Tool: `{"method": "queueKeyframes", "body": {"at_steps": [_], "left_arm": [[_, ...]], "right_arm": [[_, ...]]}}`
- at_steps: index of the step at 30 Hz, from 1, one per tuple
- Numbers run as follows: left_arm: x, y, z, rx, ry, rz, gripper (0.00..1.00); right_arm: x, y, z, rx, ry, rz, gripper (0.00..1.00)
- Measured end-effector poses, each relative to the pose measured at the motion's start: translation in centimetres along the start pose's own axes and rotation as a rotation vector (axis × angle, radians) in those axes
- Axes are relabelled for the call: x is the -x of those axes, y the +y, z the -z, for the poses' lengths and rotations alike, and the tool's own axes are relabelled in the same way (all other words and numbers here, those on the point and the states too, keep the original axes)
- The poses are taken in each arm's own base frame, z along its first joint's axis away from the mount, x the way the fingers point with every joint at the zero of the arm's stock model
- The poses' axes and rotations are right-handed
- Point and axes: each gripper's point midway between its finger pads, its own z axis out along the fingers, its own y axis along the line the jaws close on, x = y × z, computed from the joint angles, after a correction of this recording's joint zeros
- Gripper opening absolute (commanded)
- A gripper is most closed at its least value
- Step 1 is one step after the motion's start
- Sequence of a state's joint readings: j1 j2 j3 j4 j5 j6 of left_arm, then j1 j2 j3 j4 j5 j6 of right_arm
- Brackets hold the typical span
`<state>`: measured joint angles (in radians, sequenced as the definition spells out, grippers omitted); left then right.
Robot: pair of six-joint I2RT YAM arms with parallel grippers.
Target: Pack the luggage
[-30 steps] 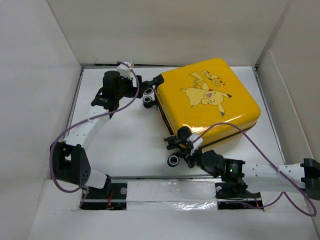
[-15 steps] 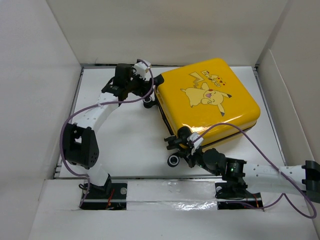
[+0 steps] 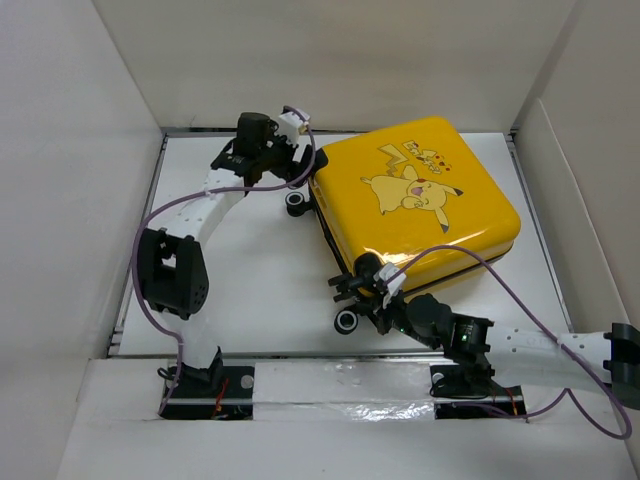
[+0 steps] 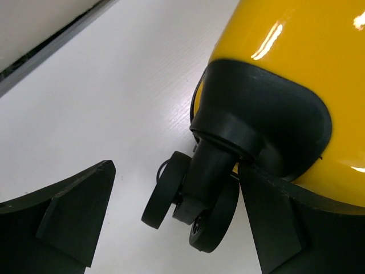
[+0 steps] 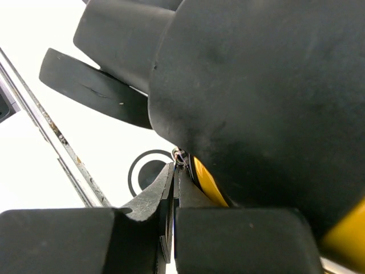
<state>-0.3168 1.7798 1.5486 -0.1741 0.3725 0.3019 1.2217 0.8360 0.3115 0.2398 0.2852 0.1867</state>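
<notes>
The luggage [image 3: 420,200] is a yellow hard-shell suitcase with a Pikachu print, lying flat and closed at the table's right. My left gripper [image 3: 300,168] is open at its far left corner. In the left wrist view [image 4: 178,171] the fingers straddle a black caster wheel [image 4: 194,211] under the yellow shell [image 4: 285,45]. My right gripper [image 3: 362,285] is at the near left corner. In the right wrist view [image 5: 175,171] it is shut, with the tips pinching a small metal zipper pull [image 5: 180,155] at the yellow seam [image 5: 208,182]. Another wheel [image 5: 149,171] shows behind.
White walls box in the table on the left, back and right. A metal rail [image 3: 300,355] runs along the near edge by the arm bases. A black-and-white caster wheel [image 3: 347,321] sticks out near the right gripper. Purple cables trail from both arms.
My left arm has swung right and forward, bringing its open gripper up to the luggage's far left corner wheel. The right gripper has stayed at the near corner.
</notes>
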Motion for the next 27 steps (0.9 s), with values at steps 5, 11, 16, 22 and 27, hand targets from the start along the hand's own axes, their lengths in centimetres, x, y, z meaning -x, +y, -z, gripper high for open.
{"method": "queueKeyframes", "body": {"at_steps": [5, 11, 16, 22, 27], "left_arm": [[-1.7, -0.5, -1.2, -0.038, 0.042, 0.015, 0.78], [-3.5, -0.8, -2.5, -0.072, 0.088, 0.038, 0.48], [-3.4, -0.7, -2.7, -0.063, 0.084, 0.077, 0.03], [-3.3, -0.7, -2.4, 0.009, 0.009, 0.132, 0.00], [-3.2, -1.3, -1.3, 0.077, -0.113, 0.200, 0.00]], "right_arm": [[0.0, 0.0, 0.0, 0.005, 0.000, -0.002, 0.00], [0.1, 0.0, 0.0, 0.010, 0.001, -0.005, 0.00], [0.1, 0.0, 0.0, 0.012, 0.000, -0.007, 0.00], [0.1, -0.2, 0.0, 0.012, 0.000, -0.009, 0.00], [0.4, -0.9, 0.8, 0.017, 0.005, -0.004, 0.00]]}}
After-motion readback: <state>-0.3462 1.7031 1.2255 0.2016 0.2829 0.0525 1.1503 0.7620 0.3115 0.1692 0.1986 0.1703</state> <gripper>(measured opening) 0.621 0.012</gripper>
